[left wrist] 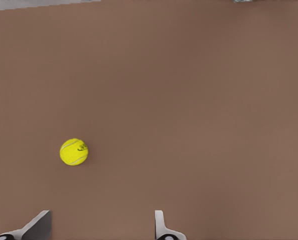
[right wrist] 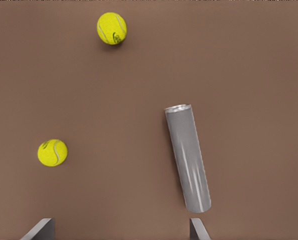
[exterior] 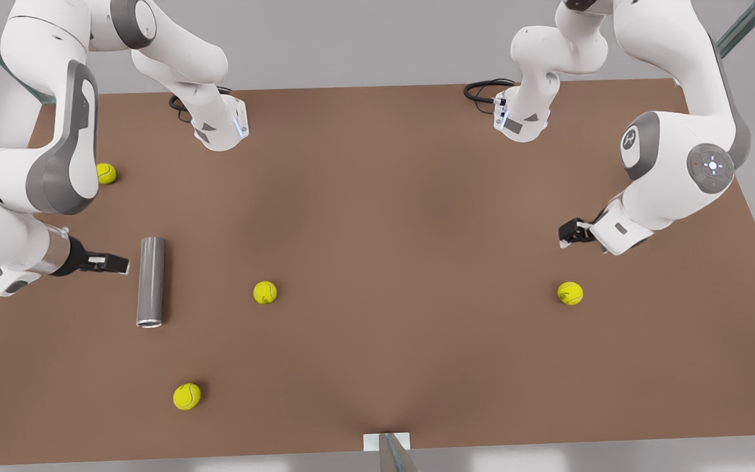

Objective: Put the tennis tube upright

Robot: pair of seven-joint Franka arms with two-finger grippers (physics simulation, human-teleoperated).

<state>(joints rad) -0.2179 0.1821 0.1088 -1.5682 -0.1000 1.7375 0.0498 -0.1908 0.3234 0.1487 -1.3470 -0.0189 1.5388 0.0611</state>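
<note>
Tennis tube lies flat.

The tennis tube lies flat at the frame's left on the counter, right gripper just beside it.

The tennis tube lies flat on the table, bare surface along both long sides. The right gripper, fingers spread, sits just beside its far half. Nearest obstacles: one tennis ball toward centre, another beyond the rimmed end, both well apart.
</note>
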